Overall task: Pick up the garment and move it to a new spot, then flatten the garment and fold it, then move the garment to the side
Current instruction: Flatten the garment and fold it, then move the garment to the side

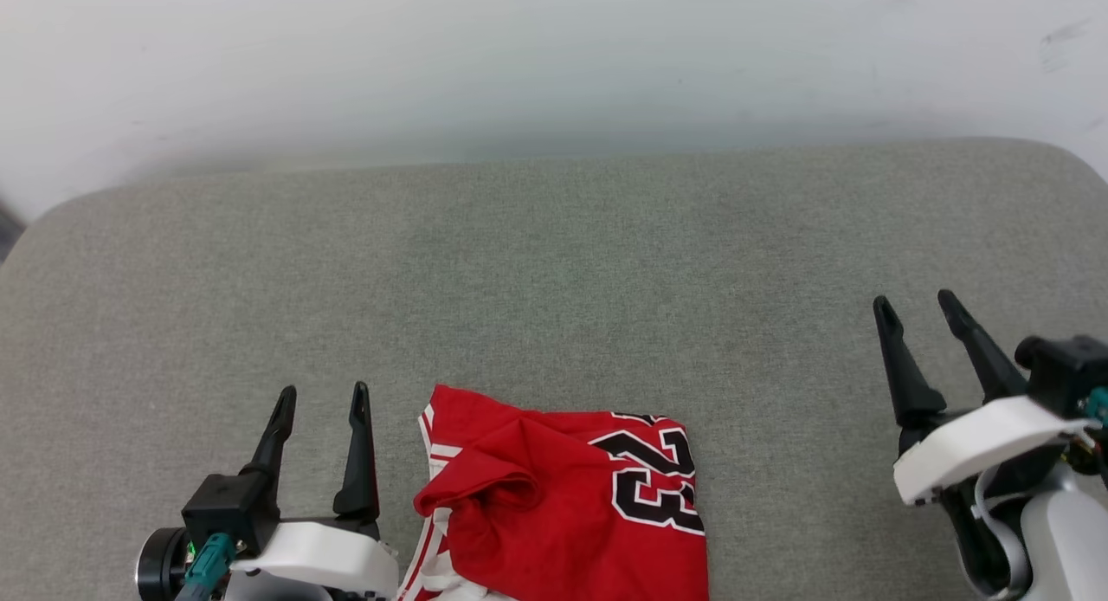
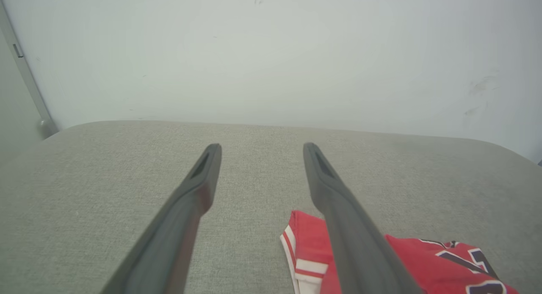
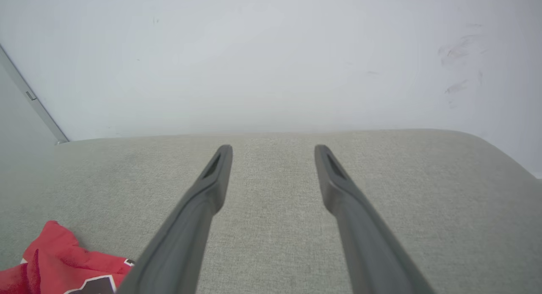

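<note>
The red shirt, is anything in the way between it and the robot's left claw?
No. The left gripper hangs open right beside the red shirt, with just a strip of bare grey cushion between them.

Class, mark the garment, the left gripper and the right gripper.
garment [image 1: 537, 488], head view, red cloth left of the print.
left gripper [image 1: 324, 390], head view, midway between its fingertips.
right gripper [image 1: 913, 299], head view, midway between its fingertips.

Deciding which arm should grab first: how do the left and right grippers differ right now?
The left gripper sits right beside the garment; the right gripper stands well clear of it. The left gripper's fingers point straight ahead; the right gripper's lean leftward. Both are open and empty above the grey cushion.
</note>
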Controlling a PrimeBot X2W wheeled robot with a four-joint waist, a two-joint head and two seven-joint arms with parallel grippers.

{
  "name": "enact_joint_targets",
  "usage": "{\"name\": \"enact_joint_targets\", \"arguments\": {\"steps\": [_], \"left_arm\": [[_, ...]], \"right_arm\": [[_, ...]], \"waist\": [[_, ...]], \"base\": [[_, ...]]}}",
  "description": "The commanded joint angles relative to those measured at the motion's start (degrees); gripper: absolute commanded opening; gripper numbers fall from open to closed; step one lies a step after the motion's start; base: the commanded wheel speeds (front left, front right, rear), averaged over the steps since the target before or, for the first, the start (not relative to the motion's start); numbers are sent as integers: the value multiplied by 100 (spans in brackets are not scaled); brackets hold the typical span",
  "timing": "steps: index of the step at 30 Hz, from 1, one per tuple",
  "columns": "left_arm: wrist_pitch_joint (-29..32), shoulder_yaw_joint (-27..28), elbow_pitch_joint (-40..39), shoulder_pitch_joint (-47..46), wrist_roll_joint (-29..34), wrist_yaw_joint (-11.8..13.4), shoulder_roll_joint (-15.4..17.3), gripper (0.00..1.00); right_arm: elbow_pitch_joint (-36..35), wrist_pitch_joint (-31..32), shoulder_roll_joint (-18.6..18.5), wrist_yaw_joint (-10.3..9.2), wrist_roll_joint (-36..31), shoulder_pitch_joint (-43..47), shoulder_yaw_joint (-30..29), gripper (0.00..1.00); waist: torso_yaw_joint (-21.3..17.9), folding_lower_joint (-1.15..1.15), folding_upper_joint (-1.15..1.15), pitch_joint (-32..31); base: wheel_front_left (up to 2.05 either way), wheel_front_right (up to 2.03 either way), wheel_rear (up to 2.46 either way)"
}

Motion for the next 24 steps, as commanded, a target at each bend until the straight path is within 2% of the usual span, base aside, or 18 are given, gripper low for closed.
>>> {"name": "enact_joint_targets", "arguments": {"steps": [1,7,12,24], "left_arm": [[-11,31,-11,93,24,11,43,100],[-12,51,52,289,103,-43,123,100],[-11,18,119,387,154,-105,118,100],[-11,104,141,339,235,-197,6,100]], "right_arm": [[-231,12,164,-2,-137,247,-106,100],[-1153,297,624,-1,-568,1079,-401,100],[-1634,530,816,-1,-748,1599,-452,100],[-2061,851,972,-1,-624,1818,-579,100]], "waist": [[-18,0,0,-61],[-13,0,0,-288],[-14,0,0,-383],[-38,0,0,-337]], "base": [[0,0,0],[0,0,0],[0,0,0],[0,0,0]]}}
